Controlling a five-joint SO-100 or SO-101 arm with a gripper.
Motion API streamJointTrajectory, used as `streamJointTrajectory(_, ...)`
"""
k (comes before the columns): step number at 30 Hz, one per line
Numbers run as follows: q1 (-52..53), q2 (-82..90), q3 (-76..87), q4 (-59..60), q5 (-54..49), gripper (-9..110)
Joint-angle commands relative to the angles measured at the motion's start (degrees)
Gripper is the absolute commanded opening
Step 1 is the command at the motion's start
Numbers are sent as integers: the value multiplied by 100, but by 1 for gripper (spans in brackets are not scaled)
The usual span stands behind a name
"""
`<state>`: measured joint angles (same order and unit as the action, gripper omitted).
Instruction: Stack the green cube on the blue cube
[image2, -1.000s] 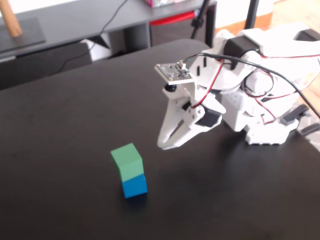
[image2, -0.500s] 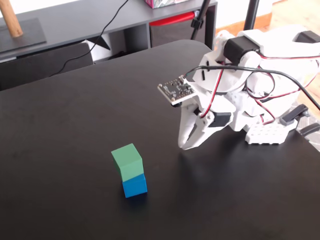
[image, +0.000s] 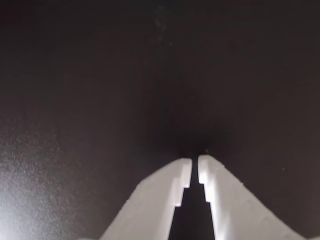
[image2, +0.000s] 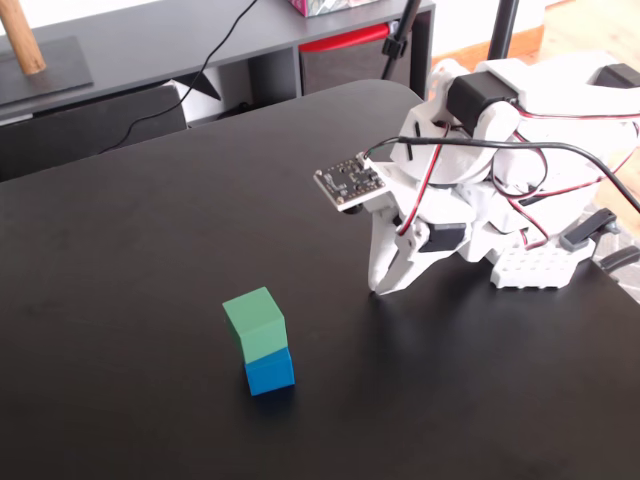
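In the fixed view the green cube (image2: 256, 320) sits on top of the blue cube (image2: 270, 371), slightly offset to the left, on the black table (image2: 150, 240). My white gripper (image2: 378, 289) points down at the table to the right of the stack, well apart from it, tips at or just above the surface. In the wrist view the gripper (image: 195, 167) shows two white fingers nearly together with only a thin gap and nothing between them. Neither cube shows in the wrist view.
The arm's white base and red and black wires (image2: 520, 190) fill the right side of the fixed view. A grey shelf unit (image2: 200, 60) with cables stands behind the table's far edge.
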<state>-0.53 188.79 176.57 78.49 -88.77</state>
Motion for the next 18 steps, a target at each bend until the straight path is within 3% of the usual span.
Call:
streamJointTrajectory(1, 35, -35, 211, 62, 703, 0)
streamJointTrajectory(18, 35, -35, 211, 62, 800, 0)
